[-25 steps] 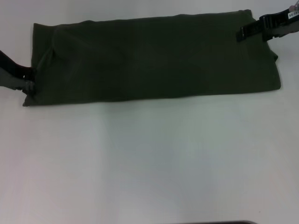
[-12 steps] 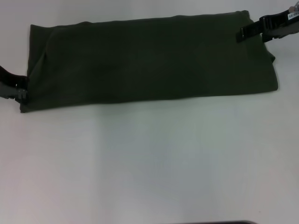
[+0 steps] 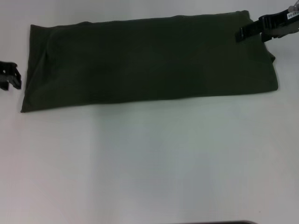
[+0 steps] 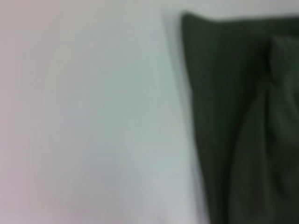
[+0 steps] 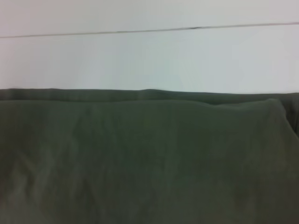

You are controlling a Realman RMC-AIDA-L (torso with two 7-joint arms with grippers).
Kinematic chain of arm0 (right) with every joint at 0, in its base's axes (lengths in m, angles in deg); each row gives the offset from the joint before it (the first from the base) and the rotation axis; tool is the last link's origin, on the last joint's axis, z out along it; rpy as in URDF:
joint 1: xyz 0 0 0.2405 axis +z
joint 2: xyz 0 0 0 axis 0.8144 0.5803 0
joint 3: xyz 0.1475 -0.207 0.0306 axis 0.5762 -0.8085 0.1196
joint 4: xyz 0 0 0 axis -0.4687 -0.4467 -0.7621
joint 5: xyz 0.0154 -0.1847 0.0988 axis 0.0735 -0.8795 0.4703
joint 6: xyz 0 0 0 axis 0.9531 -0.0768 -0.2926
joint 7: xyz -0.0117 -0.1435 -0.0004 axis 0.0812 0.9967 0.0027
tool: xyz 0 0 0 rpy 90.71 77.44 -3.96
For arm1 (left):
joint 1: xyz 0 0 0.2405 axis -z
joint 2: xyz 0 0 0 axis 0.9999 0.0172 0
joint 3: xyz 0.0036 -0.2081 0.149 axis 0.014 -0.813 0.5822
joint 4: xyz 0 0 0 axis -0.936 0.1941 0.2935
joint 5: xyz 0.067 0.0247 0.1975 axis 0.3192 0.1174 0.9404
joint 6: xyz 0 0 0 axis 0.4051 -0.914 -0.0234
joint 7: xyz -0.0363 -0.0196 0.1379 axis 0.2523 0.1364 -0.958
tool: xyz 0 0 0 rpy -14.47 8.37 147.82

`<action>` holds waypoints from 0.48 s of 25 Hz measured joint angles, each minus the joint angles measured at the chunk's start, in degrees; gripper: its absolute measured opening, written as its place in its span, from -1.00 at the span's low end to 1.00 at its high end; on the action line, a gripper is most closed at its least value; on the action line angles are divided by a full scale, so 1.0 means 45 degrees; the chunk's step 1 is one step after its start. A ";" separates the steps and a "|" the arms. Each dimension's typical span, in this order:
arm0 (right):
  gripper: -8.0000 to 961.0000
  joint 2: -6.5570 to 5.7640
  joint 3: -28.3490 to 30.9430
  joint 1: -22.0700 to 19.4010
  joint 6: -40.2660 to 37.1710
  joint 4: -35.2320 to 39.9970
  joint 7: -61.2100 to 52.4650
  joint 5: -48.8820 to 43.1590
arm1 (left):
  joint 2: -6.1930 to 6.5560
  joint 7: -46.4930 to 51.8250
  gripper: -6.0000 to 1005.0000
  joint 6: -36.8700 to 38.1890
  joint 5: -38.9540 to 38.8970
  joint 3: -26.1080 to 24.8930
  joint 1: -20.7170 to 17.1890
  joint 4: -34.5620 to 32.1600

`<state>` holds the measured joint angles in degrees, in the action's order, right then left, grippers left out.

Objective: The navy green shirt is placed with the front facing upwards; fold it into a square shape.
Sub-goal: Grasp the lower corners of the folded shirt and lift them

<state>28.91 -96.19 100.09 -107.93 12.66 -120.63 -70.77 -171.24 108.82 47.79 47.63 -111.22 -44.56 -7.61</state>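
Retreating leftward, the left gripper (image 3: 11, 77) — jaws barely open — has released the navy green shirt (image 3: 149, 60); the strip lies flat, ready for crosswise folding, while the right gripper (image 3: 244, 33), grip state unclear, hovers over the far-right corner.

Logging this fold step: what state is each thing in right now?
navy green shirt: folded into a long band, flat on the table, plain side up.
left gripper: off the shirt's left end, not touching it.
right gripper: over the shirt's far right corner.

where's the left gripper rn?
Head view: the left gripper is at the far left edge over the table, just off the shirt's left end and not touching it.
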 joint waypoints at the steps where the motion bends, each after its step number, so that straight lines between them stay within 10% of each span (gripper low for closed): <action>1: 0.95 0.0000 0.0000 0.0010 -0.0004 0.0000 0.0000 0.0001 | 0.0023 0.0092 -0.79 -0.0032 -0.0001 -0.0011 -0.0074 0.0255; 12: 0.95 -0.0023 0.0001 -0.0008 -0.0255 0.0127 0.0203 0.0156 | -0.0021 -0.1929 -0.25 0.1115 -0.3945 -0.0555 -0.0316 0.1090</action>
<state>28.81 -96.19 100.05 -109.08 13.23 -119.71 -70.07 -171.34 100.14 52.81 29.87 -113.71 -45.99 -2.70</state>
